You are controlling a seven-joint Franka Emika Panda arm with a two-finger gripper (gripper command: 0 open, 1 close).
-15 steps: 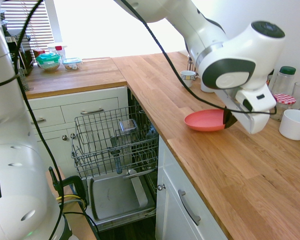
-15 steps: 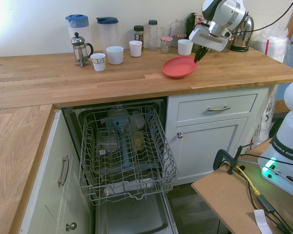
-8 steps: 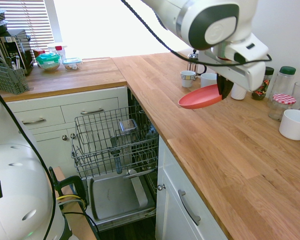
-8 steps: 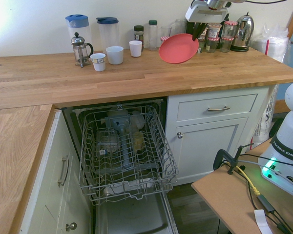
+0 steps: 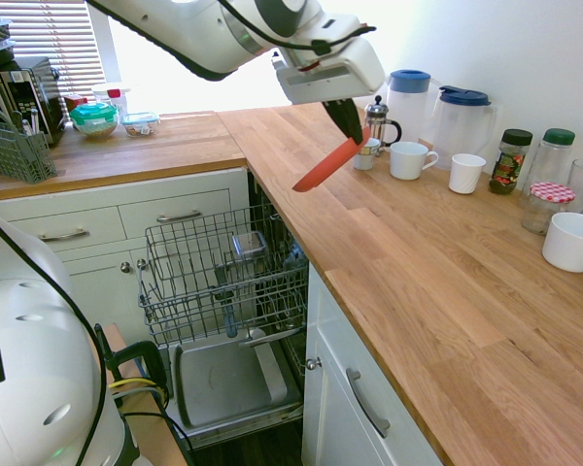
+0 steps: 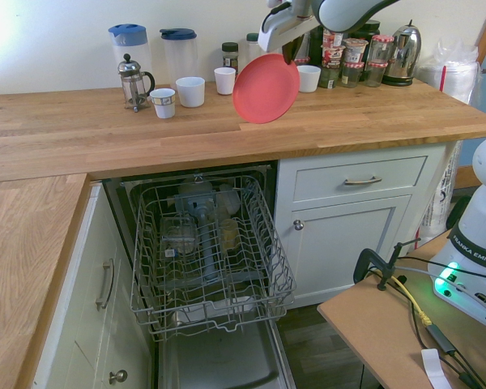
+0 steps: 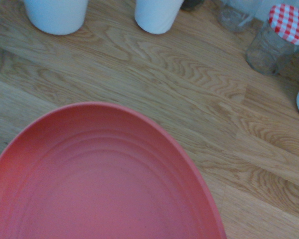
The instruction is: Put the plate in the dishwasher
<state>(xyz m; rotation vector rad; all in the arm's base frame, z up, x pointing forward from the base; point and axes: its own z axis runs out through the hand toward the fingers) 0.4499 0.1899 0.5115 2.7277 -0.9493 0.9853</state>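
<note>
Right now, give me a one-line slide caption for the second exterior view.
Tool holds the tilted plate by its rim above the wooden counter, dishwasher rack pulled out below.

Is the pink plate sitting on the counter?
No, the plate hangs tilted in the air, held by the end effector above the wooden counter.

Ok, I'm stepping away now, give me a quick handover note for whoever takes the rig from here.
Gripper: shut on the plate, gripping its upper rim.
Plate: off the counter, tilted steeply, in the air above the counter's front edge near the dishwasher opening.
Dishwasher: door down, rack pulled out, with a few items already in it.
Done: plate picked up and carried toward the dishwasher.
Left: lower the plate into the rack, release, back the arm out.
</note>
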